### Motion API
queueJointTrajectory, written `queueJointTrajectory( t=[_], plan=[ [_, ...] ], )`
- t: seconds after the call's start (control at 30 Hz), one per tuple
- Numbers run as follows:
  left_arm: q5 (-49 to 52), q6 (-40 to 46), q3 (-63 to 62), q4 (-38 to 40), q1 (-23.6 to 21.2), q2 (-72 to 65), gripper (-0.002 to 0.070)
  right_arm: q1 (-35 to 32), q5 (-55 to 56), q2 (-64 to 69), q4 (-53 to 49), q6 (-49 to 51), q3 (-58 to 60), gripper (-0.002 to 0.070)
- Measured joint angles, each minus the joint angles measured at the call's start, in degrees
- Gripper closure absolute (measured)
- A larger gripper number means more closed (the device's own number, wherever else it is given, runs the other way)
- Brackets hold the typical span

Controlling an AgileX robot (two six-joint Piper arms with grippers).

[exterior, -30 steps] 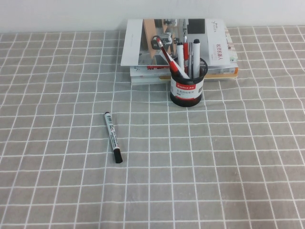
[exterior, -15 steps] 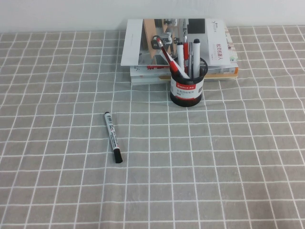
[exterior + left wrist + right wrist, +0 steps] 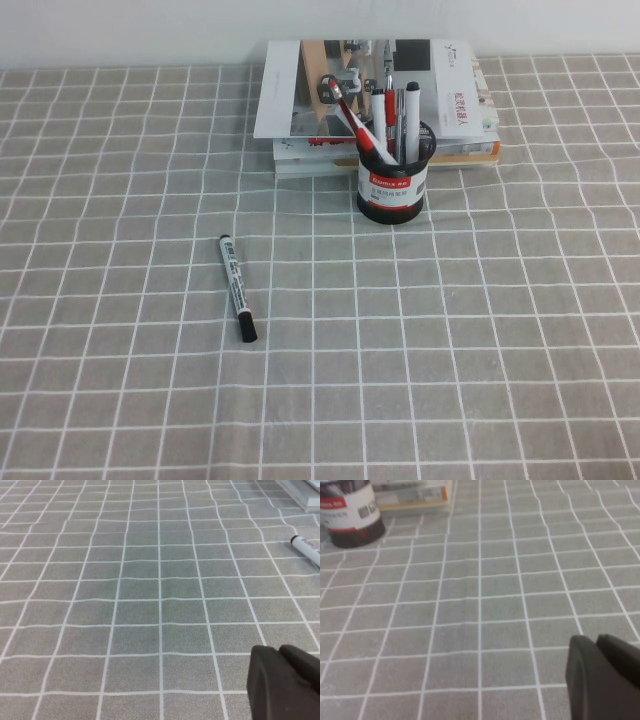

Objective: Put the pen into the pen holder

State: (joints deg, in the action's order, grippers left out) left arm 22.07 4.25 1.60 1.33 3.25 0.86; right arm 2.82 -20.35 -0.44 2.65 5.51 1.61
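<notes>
The pen holder (image 3: 391, 180) is a black cup with a white label band and stands in front of a stack of books. It also shows in the right wrist view (image 3: 352, 515). White pens with black ends stand upright in it, beside red-capped pens (image 3: 378, 112). Neither arm shows in the high view. My left gripper (image 3: 280, 652) is shut and empty, low over the cloth at the near left. My right gripper (image 3: 597, 641) is shut and empty, low over the cloth at the near right.
A white marker with a black cap (image 3: 238, 288) lies on the checked cloth to the front left of the holder; its end shows in the left wrist view (image 3: 306, 547). A stack of books (image 3: 300, 100) lies behind the holder, by the wall.
</notes>
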Motion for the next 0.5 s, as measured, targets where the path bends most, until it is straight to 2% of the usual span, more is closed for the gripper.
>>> queueJointTrajectory(
  t=[0.13,0.5],
  plan=[
    [0.0,0.0,0.0,0.0,0.0,0.0,0.0678,0.0,-0.9,0.0,-2.6,3.2,0.0,0.0688],
    [0.0,0.0,0.0,0.0,0.0,0.0,0.0678,0.0,-0.9,0.0,-3.1,3.4,0.0,0.0688]
  ],
)
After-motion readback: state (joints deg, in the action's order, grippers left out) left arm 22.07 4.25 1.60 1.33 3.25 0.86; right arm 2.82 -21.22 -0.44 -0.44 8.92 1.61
